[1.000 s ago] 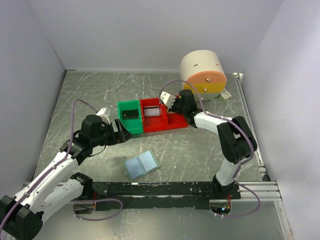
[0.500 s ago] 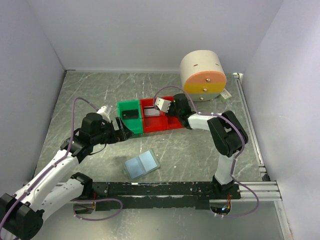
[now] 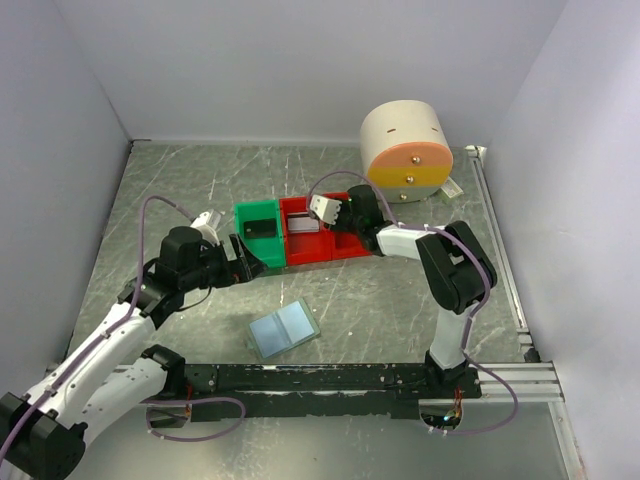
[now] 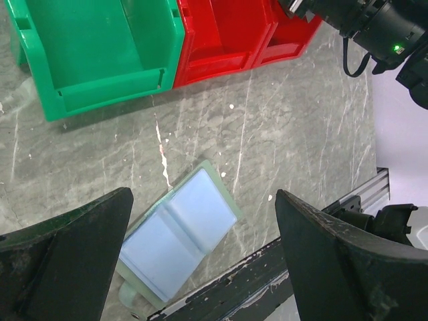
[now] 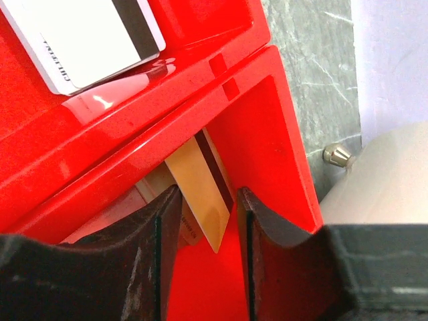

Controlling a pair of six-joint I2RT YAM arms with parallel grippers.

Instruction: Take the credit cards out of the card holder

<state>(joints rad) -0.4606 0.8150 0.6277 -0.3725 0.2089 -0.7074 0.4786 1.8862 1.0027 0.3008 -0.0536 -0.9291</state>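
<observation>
Judging by the card holder (image 4: 177,237) lying apparently empty beneath the wide-spread left gripper (image 4: 202,196), and a tan credit card (image 5: 200,200) sitting loose in the red bin (image 5: 267,134) just past the parted jaws of the right gripper (image 5: 207,195), removal looks nearly done.

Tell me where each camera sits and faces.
Top external: above and behind, looking down on the table; both arms show.
Left wrist: on the left arm, looking down at the card holder; its spread fingers frame it.
Right wrist: looking into a red bin at a tan card between its fingers.
Shared: top external and left wrist both show the card holder and green bin.
</observation>
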